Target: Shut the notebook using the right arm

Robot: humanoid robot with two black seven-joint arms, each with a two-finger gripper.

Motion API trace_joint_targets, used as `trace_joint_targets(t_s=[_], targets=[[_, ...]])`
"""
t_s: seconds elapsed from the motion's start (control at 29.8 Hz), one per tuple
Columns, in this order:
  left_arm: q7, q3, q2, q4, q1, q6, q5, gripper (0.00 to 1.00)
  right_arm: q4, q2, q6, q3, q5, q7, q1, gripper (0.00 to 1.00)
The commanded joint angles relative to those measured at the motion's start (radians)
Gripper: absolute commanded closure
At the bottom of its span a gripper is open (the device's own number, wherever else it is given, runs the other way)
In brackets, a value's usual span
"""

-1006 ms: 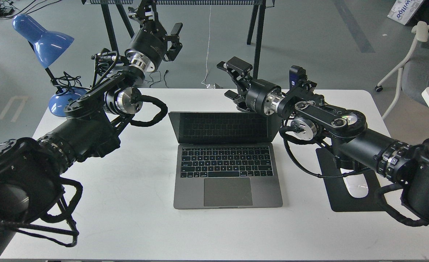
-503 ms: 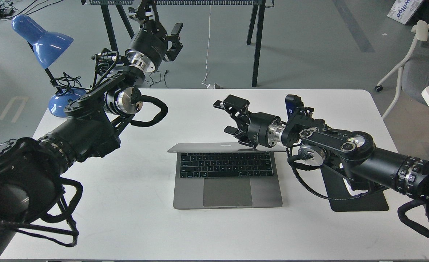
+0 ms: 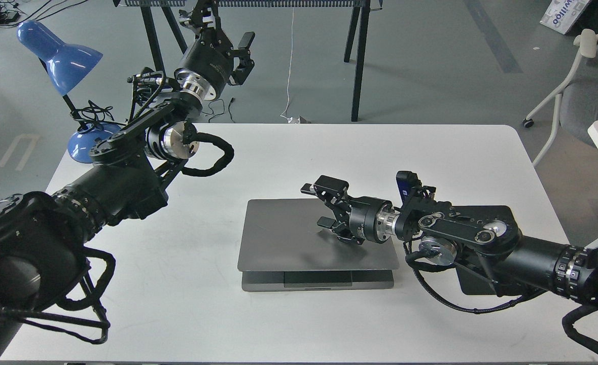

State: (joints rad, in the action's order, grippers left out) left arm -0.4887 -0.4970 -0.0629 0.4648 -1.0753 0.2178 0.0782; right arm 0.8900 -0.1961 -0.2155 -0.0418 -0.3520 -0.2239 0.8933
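Note:
The space-grey notebook lies in the middle of the white table. Its lid is folded down almost flat, with a thin strip of trackpad and palm rest still showing at the front edge. My right arm reaches in from the right with its blue wrist part up. My right gripper is open and rests on top of the lid, right of its middle. My left gripper is held high beyond the table's back left edge, open and empty.
A blue desk lamp stands at the table's back left corner. A flat black mouse pad lies under my right arm at the right. Black trestle legs stand behind the table. A white chair is at the far right.
My right gripper has moved down and toward me, pushing the lid from upright to nearly flat on the base. The keyboard is now covered. The left arm has not moved.

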Motion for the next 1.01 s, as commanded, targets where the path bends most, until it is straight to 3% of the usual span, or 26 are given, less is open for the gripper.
trace_joint_targets(t_s=[0.0,0.54,0.67,0.97], targets=[[0.0,0.0,0.0,0.0,0.0,0.0,0.0,0.0,-0.008,0.001,0.01,-0.035,-0.002,0.0,-0.01,0.0],[0.0,0.0,0.0,0.0,0.0,0.0,0.0,0.0,-0.01,0.003,0.004,-0.044,0.004,-0.006,-0.016,0.0],[0.0,0.0,0.0,0.0,0.0,0.0,0.0,0.0,0.021,-0.022,0.002,0.087,0.004,-0.006,0.009,0.0],[0.0,0.0,0.0,0.0,0.0,0.0,0.0,0.0,0.038,-0.21,-0.024,0.449,0.005,-0.005,0.065,0.0]])
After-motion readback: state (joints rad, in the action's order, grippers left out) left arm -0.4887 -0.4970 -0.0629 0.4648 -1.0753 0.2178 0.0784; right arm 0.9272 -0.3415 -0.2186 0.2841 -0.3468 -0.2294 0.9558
